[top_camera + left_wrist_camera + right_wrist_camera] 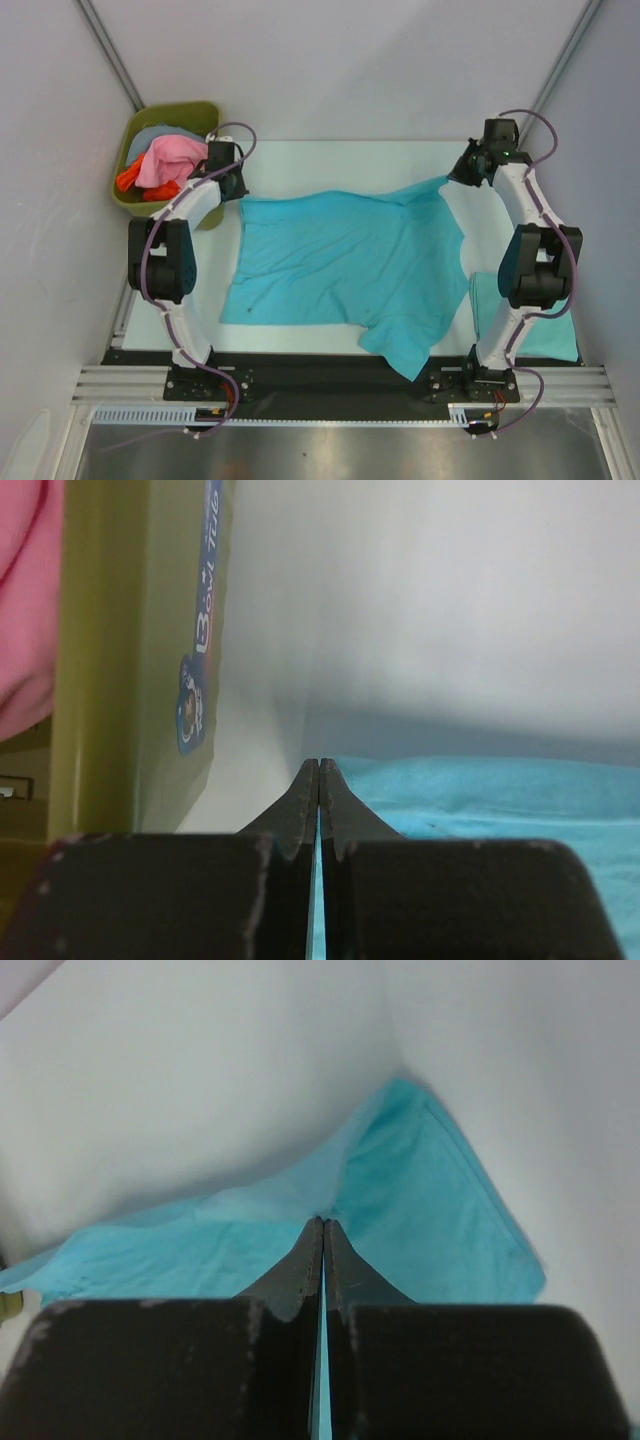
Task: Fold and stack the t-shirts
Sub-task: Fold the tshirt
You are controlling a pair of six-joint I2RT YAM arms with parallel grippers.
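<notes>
Table [330,160]: white, with both arms' bases bolted along its near edge.
Shirt [340,260]: teal, spread open across the middle of the table. Its far edge runs between the two grippers, its far-right corner is lifted off the table, and a near-right part drapes over the table's near edge.
Bin [178,108]: olive green, on the table's far-left corner, holding loose clothes.
Folded shirt [486,305]: teal, flat at the table's near-right corner, partly behind the right arm and apart from the spread one.
Pink cloth [170,160]: on top of the clothes in the bin, on the table's far-left corner, with an orange cloth [128,180] beside it.
Left gripper [236,193]: low at the table's far-left corner, next to the bin. Its fingers are pressed together on the shirt's far-left corner, with a teal sliver showing between them.
Right gripper [452,178]: above the table's far-right corner. Its fingers are pressed together, pinching the shirt's raised corner, and the fabric rises to their tips.
</notes>
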